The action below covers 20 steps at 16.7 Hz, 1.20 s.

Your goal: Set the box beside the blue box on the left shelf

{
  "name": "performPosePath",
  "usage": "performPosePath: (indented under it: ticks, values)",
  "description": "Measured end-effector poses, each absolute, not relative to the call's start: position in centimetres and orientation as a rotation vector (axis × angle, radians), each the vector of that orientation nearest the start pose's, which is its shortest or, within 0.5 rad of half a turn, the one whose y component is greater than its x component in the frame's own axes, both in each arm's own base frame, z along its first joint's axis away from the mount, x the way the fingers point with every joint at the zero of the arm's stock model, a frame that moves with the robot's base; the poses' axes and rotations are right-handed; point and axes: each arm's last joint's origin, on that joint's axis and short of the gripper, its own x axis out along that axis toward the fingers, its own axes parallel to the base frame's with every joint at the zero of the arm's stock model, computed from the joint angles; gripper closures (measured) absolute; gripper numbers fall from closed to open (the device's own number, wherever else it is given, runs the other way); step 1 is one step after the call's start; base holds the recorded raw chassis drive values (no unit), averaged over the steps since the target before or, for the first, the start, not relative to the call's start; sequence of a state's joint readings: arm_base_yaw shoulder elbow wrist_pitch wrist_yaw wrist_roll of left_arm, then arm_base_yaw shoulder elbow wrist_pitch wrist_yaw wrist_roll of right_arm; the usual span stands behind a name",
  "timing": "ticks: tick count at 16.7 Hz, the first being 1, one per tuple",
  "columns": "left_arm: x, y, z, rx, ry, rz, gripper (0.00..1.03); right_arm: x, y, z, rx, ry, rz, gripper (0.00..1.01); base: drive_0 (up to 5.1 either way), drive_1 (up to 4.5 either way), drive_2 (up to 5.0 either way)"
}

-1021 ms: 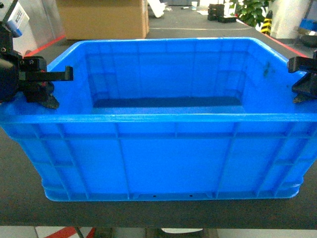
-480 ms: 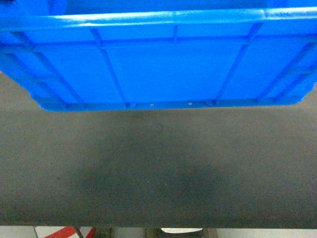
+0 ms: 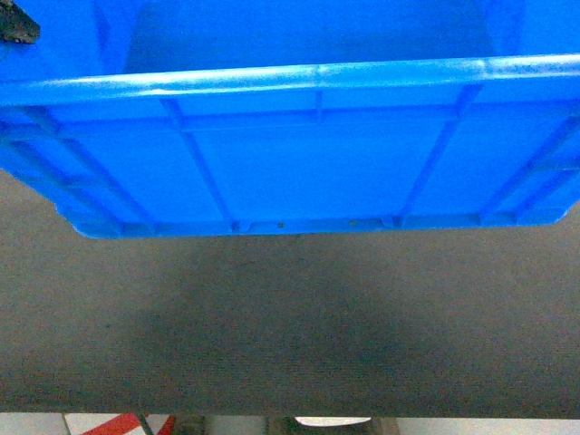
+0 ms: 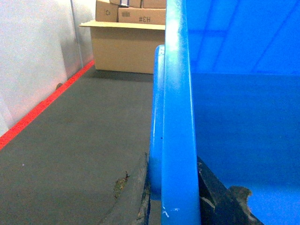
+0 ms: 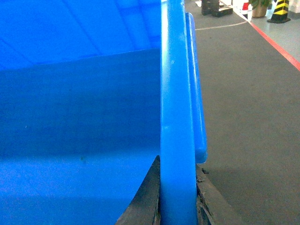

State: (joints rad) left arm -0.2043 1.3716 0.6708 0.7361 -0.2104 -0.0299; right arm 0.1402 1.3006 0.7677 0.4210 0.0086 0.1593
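You've got the box (image 3: 362, 163) lifted clear of the dark grey table (image 3: 290, 326), its shadow below. Left gripper (image 4: 174, 206) is clamped on the box's left rim, one finger each side; right gripper (image 5: 177, 201) pinches the right rim likewise. Cardboard boxes (image 4: 126, 42) stand behind.

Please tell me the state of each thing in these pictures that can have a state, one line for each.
Large bright blue open-topped plastic crate: held off the dark grey table, empty where visible.
Left pincer: shut on the crate's rim, one finger each side.
Right pincer: shut on the opposite rim likewise.
Brown cardboard boxes: stacked on the table; the lowest has a flap open.
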Motion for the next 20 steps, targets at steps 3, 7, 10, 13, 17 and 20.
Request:
performPosePath:
  ticks: [3,7,10,13,17,20]
  values:
    - [28.5,-5.27,25.28,-0.031,-0.027,0.008,0.85,28.43,4.09,27.4,0.15,0.124,0.126,0.93,-1.9,-1.87,-1.9]
    - [28.49,-5.28,25.31,-0.028,-0.031,0.008,0.86,28.42,4.06,27.41,0.15,0.124,0.122,0.93,-1.7,-1.73,-1.7]
    - [28.49,-5.28,25.33,-0.016,-0.032,0.008,0.87,28.42,4.07,27.42,0.15,0.123,0.123,0.93,-1.5,-1.51,-1.5]
    - [28.43,-5.37,25.54,-0.056,-0.039,-0.023,0.92,28.42,4.01,27.27,0.145,0.132,0.111,0.93,-1.5,-1.54,-1.5]
    - [28.43,-5.37,25.57,-0.058,-0.042,-0.023,0.92,28.42,4.01,27.27,0.145,0.131,0.111,0.93,-1.6,-1.56,-1.6]
    - [28.43,-5.37,25.57,-0.06,-0.042,-0.023,0.92,28.42,4.01,27.27,0.145,0.131,0.111,0.93,-1.4,-1.38,-1.4]
